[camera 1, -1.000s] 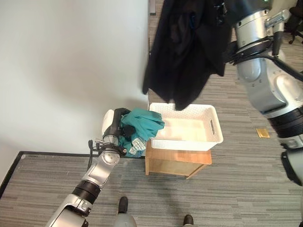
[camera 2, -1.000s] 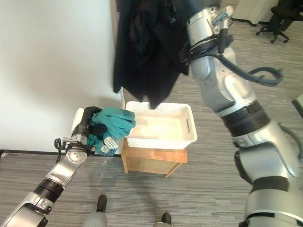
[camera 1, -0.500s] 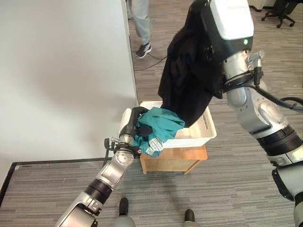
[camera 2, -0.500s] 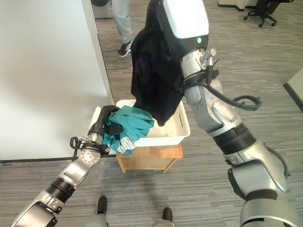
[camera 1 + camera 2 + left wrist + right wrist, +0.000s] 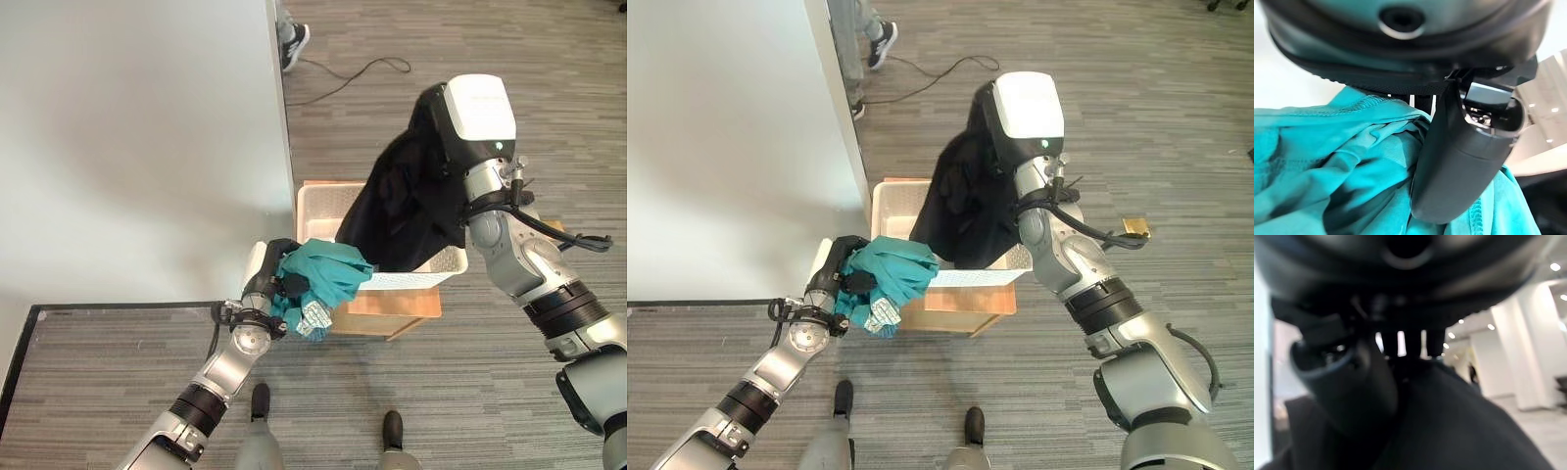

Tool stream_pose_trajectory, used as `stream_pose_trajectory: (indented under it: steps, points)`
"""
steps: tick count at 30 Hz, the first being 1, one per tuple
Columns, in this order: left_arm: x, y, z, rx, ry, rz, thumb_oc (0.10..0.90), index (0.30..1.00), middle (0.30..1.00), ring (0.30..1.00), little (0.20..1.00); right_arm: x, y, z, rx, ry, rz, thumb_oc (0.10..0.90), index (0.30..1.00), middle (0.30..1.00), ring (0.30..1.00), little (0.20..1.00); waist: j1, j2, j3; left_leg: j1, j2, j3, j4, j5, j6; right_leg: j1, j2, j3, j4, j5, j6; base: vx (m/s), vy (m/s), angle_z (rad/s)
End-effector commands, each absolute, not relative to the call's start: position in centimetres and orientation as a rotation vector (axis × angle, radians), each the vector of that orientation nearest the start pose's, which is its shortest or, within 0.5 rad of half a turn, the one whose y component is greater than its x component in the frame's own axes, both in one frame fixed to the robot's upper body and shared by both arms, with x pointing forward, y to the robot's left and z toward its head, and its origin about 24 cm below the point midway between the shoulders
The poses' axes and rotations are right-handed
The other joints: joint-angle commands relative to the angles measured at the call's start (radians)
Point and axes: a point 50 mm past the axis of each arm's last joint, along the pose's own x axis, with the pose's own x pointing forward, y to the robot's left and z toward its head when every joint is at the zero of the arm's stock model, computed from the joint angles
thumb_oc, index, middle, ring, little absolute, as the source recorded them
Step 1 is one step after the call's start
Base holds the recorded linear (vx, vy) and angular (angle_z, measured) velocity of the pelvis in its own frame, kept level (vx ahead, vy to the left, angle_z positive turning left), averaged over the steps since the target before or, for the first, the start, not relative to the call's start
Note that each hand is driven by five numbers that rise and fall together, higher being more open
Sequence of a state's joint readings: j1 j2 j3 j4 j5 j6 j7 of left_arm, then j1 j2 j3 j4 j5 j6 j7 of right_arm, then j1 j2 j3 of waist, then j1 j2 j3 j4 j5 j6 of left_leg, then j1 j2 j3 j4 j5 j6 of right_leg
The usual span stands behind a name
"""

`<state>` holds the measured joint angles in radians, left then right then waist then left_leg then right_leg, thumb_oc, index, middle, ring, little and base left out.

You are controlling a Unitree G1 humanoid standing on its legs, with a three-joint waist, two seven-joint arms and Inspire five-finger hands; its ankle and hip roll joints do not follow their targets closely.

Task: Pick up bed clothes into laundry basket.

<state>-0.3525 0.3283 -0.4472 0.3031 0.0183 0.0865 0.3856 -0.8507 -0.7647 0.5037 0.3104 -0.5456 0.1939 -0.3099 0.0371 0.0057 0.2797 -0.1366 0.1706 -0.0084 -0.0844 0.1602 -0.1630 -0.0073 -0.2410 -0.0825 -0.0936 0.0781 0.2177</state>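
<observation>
Right hand (image 5: 1347,382) is gripping a black cloth garment (image 5: 407,211), draping it into the white plastic laundry basket (image 5: 318,211) at centre frame. Left hand (image 5: 269,284) is clutching a teal cloth garment (image 5: 328,279) at the basket's rim; neither is released yet.

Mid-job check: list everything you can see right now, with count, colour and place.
Black garment: one, black, hanging from the right hand, lower part inside the basket.
Teal garment: one, teal, bunched in the left hand at the basket's near left corner, over the rim.
Basket: one, white, perforated, on the stand.
Stand: one, light wood, on the floor under the basket, beside the wall.
Wall: one, white panel, left of the basket.
Cable: one, dark, on the floor beyond the basket.
Yellow item: one, small, on the floor right of the basket.
Person: one, legs and shoes, beyond the wall.
Left hand: dark, shut on the teal garment.
Right hand: dark, shut on the black garment.
</observation>
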Motion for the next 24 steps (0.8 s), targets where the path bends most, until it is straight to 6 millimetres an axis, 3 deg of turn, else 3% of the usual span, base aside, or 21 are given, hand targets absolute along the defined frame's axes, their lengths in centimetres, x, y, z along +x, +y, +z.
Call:
stream_pose_trajectory:
  steps: [1,4,5,11,16,24]
  points:
    - [32.0,11.5,9.9,0.396,-0.268,-0.008,0.400,0.300,0.300,0.300,0.300,35.6,-19.3,28.9,-1.375,-0.717,-0.466,0.400,0.300,0.300,0.300,0.300,0.012,0.021,-0.007,-0.030,-0.125,0.013,-0.003,-0.098,0.070,-0.078,0.149,-0.030,0.006,-0.060,-0.084,0.00,0.000,0.00]
    - [32.0,11.6,9.8,0.394,-0.263,-0.002,0.400,0.300,0.300,0.300,0.300,36.0,-19.4,28.1,-1.379,-0.682,-0.451,0.400,0.300,0.300,0.300,0.300,0.017,0.025,0.005,-0.044,-0.127,0.013,-0.003,-0.094,0.070,-0.093,0.147,-0.030,0.006,-0.057,-0.082,-0.02,0.020,0.01]
    - [32.1,11.6,9.7,0.392,-0.257,0.003,0.400,0.300,0.300,0.300,0.300,36.5,-19.2,27.4,-1.370,-0.651,-0.430,0.800,0.900,0.900,0.900,0.900,0.024,0.027,0.011,-0.056,-0.127,0.012,-0.003,-0.090,0.070,-0.104,0.148,-0.032,0.006,-0.057,-0.079,0.00,0.000,0.00]
    - [32.2,11.8,9.3,0.395,-0.238,0.009,0.400,0.300,0.300,0.300,0.300,37.4,-18.9,26.2,-1.401,-0.593,-0.394,0.800,0.900,0.900,0.900,0.900,0.045,0.027,0.011,-0.058,-0.132,0.007,-0.003,-0.091,0.071,-0.105,0.147,-0.033,0.006,-0.061,-0.079,0.01,0.008,0.05]
    - [32.0,12.2,9.1,0.387,-0.230,0.021,0.400,0.300,0.300,0.300,0.300,37.4,-19.0,26.8,-1.410,-0.603,-0.434,0.800,0.900,0.900,0.900,0.900,0.056,0.032,0.007,-0.032,-0.136,0.001,-0.003,-0.102,0.075,-0.074,0.143,-0.038,0.006,-0.069,-0.077,0.01,0.006,0.04]
    - [31.7,14.6,10.0,0.407,-0.261,0.106,0.400,0.300,0.300,0.300,0.300,35.3,-21.1,31.1,-1.354,-0.730,-0.604,0.800,0.900,0.900,0.900,0.900,0.043,0.038,-0.049,0.043,-0.135,0.008,-0.003,-0.136,0.082,-0.009,0.137,-0.033,0.006,-0.084,-0.074,0.06,0.003,0.06]
